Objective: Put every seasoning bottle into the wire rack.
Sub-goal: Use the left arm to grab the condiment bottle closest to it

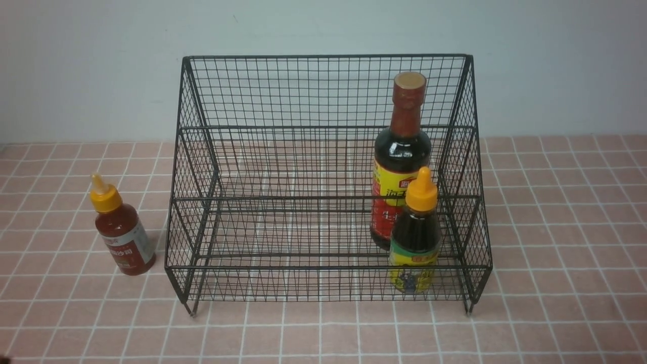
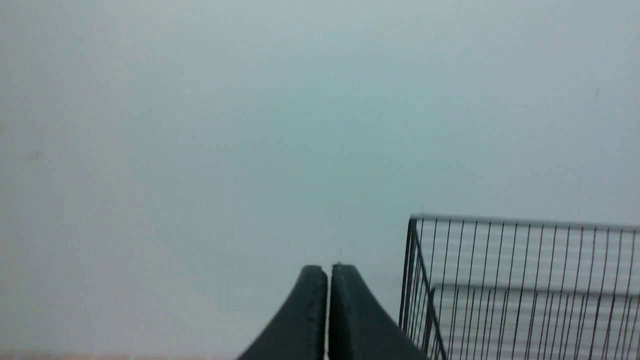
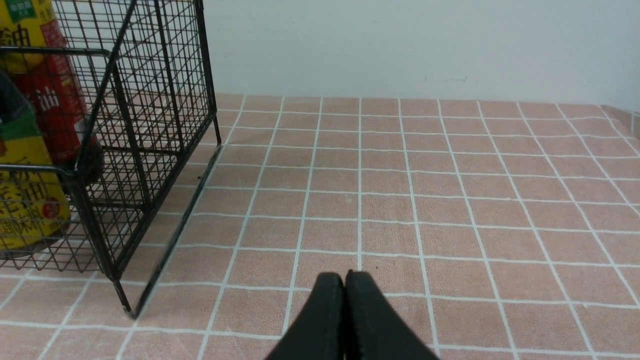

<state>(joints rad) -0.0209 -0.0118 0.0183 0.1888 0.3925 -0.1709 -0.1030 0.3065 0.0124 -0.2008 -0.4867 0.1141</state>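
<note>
Left gripper (image 2: 328,300) and right gripper (image 3: 345,310) are both closed and empty. In the wire rack (image 1: 323,56), at its right end, the soy bottle (image 1: 402,156) stands seemingly on the rear step, with the small dark bottle (image 1: 415,237) in front. The red bottle (image 1: 121,232) stands on the tabletop (image 1: 556,253) beside the rack's left side.

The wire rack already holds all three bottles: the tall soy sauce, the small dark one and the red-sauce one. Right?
Not quite. The front view shows only two in the wire rack: the tall soy-sauce bottle and the small dark bottle. The red-sauce bottle stands outside it, on the tiles to its left.
</note>
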